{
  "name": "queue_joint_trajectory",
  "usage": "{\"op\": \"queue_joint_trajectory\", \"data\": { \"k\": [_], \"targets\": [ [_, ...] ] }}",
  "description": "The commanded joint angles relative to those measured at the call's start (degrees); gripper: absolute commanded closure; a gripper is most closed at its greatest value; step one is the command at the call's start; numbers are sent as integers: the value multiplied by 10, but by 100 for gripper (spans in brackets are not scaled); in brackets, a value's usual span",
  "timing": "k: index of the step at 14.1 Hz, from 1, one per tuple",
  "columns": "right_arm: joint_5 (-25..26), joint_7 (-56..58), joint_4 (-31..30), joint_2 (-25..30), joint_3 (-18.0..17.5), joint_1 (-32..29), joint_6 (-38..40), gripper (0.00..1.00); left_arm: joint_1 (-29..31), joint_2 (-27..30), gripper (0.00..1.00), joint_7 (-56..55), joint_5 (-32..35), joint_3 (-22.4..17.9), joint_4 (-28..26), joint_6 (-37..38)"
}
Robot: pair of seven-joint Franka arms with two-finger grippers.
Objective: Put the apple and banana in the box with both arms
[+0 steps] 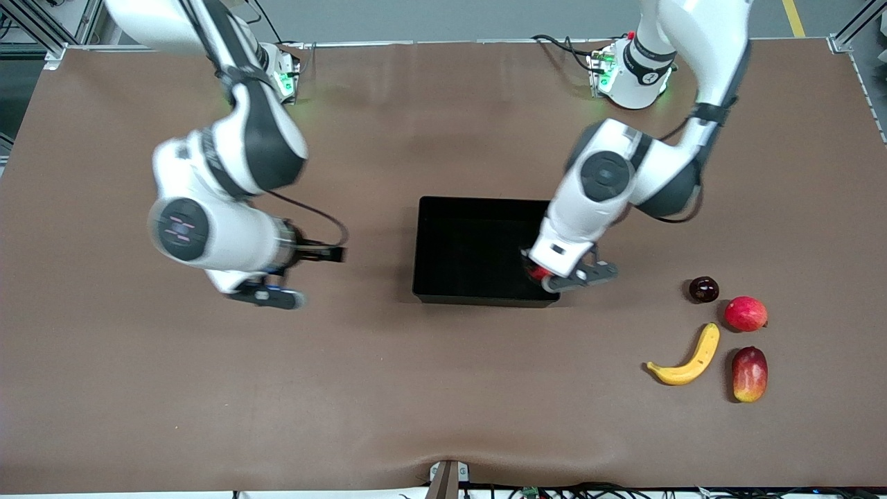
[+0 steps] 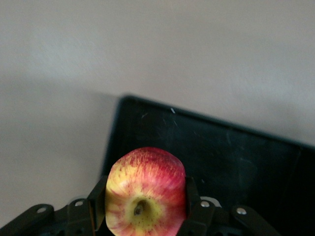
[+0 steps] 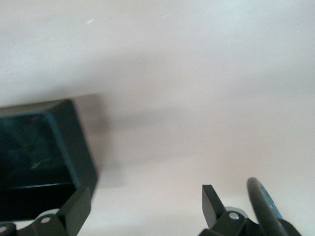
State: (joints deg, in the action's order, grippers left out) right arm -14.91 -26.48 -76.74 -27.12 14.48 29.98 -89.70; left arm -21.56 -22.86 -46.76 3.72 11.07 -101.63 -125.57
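Observation:
My left gripper point(image 1: 539, 272) is shut on the apple point(image 1: 537, 272), red with yellow patches, and holds it over the corner of the black box point(image 1: 443, 229) that lies nearer the front camera, toward the left arm's end. In the left wrist view the apple point(image 2: 145, 189) sits between the fingers point(image 2: 194, 199), stem dimple toward the camera, with the box point(image 2: 221, 147) under it. The banana point(image 1: 686, 360) lies on the table toward the left arm's end, nearer the front camera than the box. My right gripper point(image 1: 244, 290) is open and empty point(image 3: 145, 206) over bare table, beside the box point(image 3: 34, 152).
Three other fruits lie by the banana: a dark plum point(image 1: 703, 289), a round pink-red fruit point(image 1: 745, 313) and a red-yellow mango point(image 1: 749, 374). The brown table point(image 1: 208, 402) spreads wide around the box.

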Motion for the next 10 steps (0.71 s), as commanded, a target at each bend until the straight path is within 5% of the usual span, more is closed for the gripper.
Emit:
{"op": "queue_joint_trajectory", "data": {
  "k": [1, 6, 10],
  "targets": [
    [23, 5, 32, 9, 11, -31, 71, 0, -33, 12, 100, -49, 14, -3, -44, -14],
    [30, 56, 58, 63, 22, -87, 120, 0, -59, -13, 100, -62, 14, -4, -80, -21],
    [66, 89, 14, 136, 41, -92, 123, 0, -56, -46, 100, -62, 26, -4, -75, -35]
  ]
}}
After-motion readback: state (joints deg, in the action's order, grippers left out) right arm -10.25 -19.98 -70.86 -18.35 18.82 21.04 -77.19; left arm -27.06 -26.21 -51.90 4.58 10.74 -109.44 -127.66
